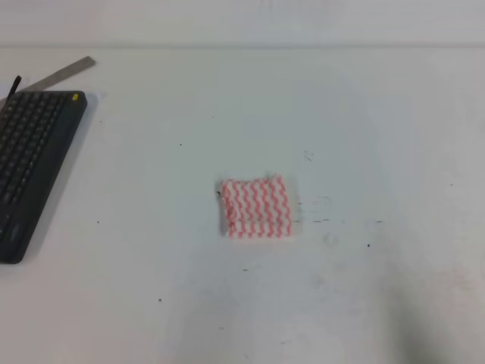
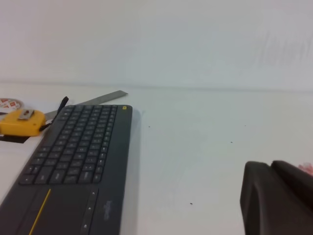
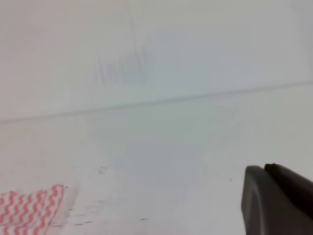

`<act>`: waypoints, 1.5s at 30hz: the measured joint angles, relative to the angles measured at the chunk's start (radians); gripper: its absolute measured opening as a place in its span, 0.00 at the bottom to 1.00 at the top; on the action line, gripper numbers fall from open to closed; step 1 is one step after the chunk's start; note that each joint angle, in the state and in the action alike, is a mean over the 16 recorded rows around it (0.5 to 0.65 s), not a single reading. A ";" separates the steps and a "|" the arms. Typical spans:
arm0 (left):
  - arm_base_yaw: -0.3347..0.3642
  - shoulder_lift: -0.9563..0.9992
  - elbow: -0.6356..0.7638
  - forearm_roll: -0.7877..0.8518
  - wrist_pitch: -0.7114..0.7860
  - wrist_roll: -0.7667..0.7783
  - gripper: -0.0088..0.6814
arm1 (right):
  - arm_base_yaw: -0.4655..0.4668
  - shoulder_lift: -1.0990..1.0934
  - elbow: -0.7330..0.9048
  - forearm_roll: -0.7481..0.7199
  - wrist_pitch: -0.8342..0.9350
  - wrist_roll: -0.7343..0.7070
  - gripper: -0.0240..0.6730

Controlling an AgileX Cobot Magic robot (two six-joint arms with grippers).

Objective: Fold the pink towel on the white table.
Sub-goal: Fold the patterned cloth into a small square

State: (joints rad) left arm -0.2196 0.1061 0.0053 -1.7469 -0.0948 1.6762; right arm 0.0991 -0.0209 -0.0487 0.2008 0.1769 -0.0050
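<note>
Along the left edge of my plain white worktop (image 1: 227, 303) I see a dark grey flat keyboard (image 1: 30, 163) with a small yellow dot at its far right corner, and behind it a grey metal ruler (image 1: 64, 72) lying at a slant toward the far left corner. My left wrist view adds a yellow tape measure (image 2: 20, 122) just beside the keyboard's far end and a roll of tape (image 2: 10, 104) behind that. The left tool (image 2: 276, 198) shows only as a dark blurred block at the lower right of that view; I cannot tell how wide it stands, and I see nothing in it. Near the middle of the worktop lies the thin white towel with pink-red zigzag stripes (image 1: 256, 207), folded into a small, roughly square pad, well apart from the keyboard. The right tool (image 3: 279, 200) is likewise a dark block at its view's corner, its opening unreadable, holding nothing I can see.
</note>
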 joint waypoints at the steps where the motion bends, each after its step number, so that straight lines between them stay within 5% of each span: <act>1: 0.000 0.000 0.000 0.000 0.000 0.000 0.01 | -0.007 0.000 0.009 -0.001 -0.012 -0.001 0.01; 21: 0.000 0.002 0.001 0.001 -0.001 0.002 0.01 | -0.018 -0.001 0.053 -0.076 0.145 0.004 0.01; 45: 0.000 0.001 0.001 0.082 -0.022 -0.061 0.01 | -0.019 0.002 0.054 -0.077 0.135 0.000 0.01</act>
State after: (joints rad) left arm -0.2200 0.1071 0.0064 -1.6652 -0.1167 1.6155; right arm 0.0806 -0.0186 0.0053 0.1242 0.3118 -0.0054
